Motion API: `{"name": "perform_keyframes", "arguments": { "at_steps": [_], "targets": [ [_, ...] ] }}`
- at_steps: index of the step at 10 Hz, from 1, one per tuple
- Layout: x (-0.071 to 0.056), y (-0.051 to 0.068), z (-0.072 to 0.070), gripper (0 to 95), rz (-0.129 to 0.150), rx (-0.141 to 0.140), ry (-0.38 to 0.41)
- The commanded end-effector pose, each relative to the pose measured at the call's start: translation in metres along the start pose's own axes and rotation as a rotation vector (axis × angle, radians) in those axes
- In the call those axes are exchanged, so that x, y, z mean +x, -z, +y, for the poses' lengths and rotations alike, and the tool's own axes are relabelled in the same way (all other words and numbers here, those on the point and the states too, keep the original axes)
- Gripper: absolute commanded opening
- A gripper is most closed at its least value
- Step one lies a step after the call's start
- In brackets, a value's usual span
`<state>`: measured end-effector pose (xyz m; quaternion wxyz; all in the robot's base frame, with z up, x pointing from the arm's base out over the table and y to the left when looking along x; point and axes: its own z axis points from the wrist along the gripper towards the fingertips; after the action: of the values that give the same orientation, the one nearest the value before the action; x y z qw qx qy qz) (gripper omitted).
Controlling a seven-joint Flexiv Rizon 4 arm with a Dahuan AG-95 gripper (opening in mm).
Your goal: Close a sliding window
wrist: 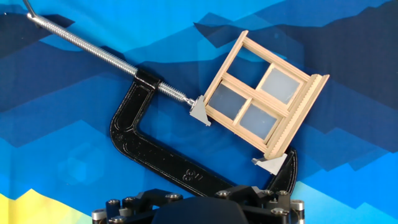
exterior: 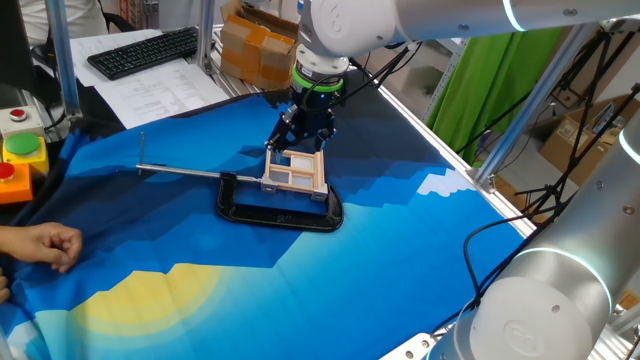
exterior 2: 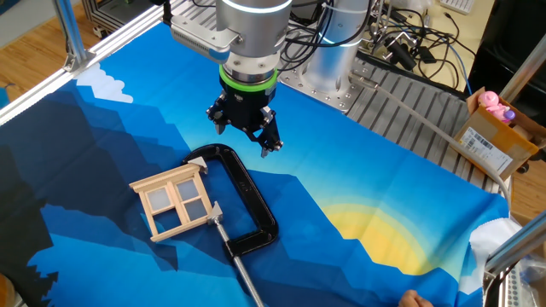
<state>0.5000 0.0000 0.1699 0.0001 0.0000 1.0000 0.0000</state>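
Observation:
The sliding window [wrist: 264, 93] is a small pale wooden frame with crossbars and frosted panes. It lies held between the pads of a black C-clamp [wrist: 155, 152] on the blue cloth. It also shows in one fixed view [exterior: 295, 172] and in the other fixed view [exterior 2: 175, 200]. My gripper [exterior 2: 246, 136] hovers above the cloth just beyond the clamp's far end, apart from the window, with its fingers spread and nothing between them. In one fixed view the gripper [exterior: 300, 130] sits just behind the window's far edge. The hand view shows only the gripper's base, not the fingertips.
The clamp's long threaded rod [exterior: 180, 172] sticks out to the left. A person's hand [exterior: 45, 243] rests at the cloth's left edge. A button box [exterior: 20, 150], a keyboard [exterior: 145, 50] and cardboard boxes [exterior: 255, 50] lie beyond the cloth. Cables [exterior 2: 409, 43] lie behind the arm's base.

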Motion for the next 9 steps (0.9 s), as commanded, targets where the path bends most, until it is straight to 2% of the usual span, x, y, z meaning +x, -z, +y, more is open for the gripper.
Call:
{"name": "perform_keyframes", "arguments": {
  "at_steps": [1,2,5,8,9],
  "targets": [
    [0.000,0.000,0.000,95.0,0.000,0.000,0.000],
    [0.002,-0.001,0.000,0.0,0.003,-0.046,-0.159],
    [0.019,-0.011,0.004,0.0,0.000,-0.048,-0.150],
    [0.020,-0.013,0.004,0.0,0.001,-0.048,-0.154],
    [0.020,-0.013,0.004,0.0,0.007,-0.047,-0.178]
  ]
}}
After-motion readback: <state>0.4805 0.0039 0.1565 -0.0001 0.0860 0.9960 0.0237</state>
